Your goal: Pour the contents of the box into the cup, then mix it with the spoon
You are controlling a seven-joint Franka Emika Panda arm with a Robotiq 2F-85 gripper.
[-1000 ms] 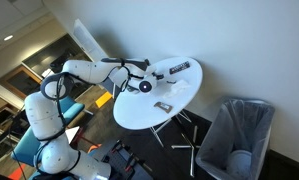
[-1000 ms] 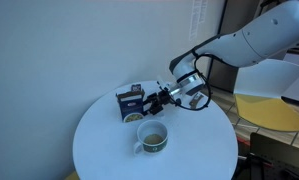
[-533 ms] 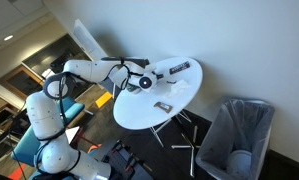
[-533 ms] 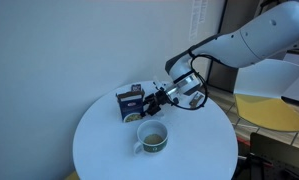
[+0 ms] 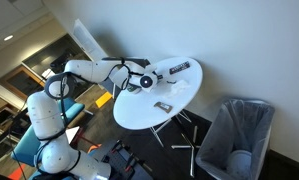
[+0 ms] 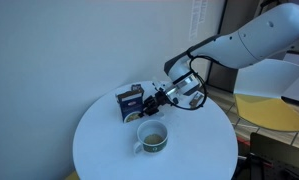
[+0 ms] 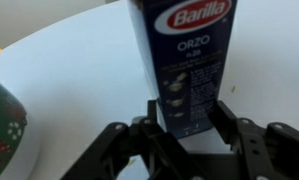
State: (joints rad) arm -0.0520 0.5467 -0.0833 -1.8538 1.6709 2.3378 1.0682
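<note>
The gripper (image 7: pixel 189 125) had its two fingers on either side of the Barilla orzo box (image 7: pixel 194 60), low down and very close. I cannot tell if they squeezed it. The box stood upright on the white tabletop (image 6: pixel 94 150), near its far edge, just behind the cup (image 6: pixel 152 138). Some grains looked already poured into the cup, but not stirred. Mixing was left to do.

I see a round white table (image 6: pixel 99 150). On it the box (image 6: pixel 130 103) stands upright, with the cup (image 6: pixel 152 138) just beside it. In an exterior view a long dark packet (image 5: pixel 174 68) lies near the rim, and a small grey thing (image 5: pixel 161 105) lies well apart from it.
</note>
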